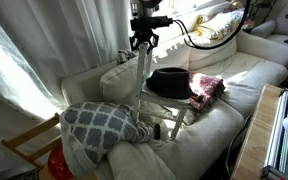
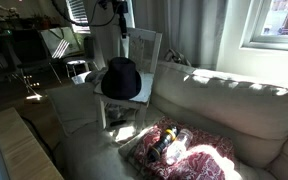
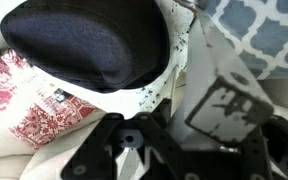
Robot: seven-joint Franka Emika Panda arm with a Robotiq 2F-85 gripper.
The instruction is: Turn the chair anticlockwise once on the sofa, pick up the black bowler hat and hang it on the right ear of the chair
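Living room: large cream-white upholstered sofa [image 2: 219, 100]. Black robot claw [image 1: 143, 44] partly closed, seemingly gripping top of small white-painted wooden slat-back chair [image 2: 144, 48] standing on sofa. Round black domed bowler hat [image 2: 122, 78] rests on chair seat, not yet hung. Turn likely under way; pickup and hanging remain. Count: one claw, chair, hat, sofa.

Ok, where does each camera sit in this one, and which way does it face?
Exterior view: high in front of the sofa, looking down at the chair and black hat; the hand is on the chair's back.
Exterior view: lower, beyond the red patterned cloth, looking along the sofa towards the chair; hand at top.
Wrist view: looks down onto the black hat; hand at the bottom edge.
Shared: all three show chair and black hat.
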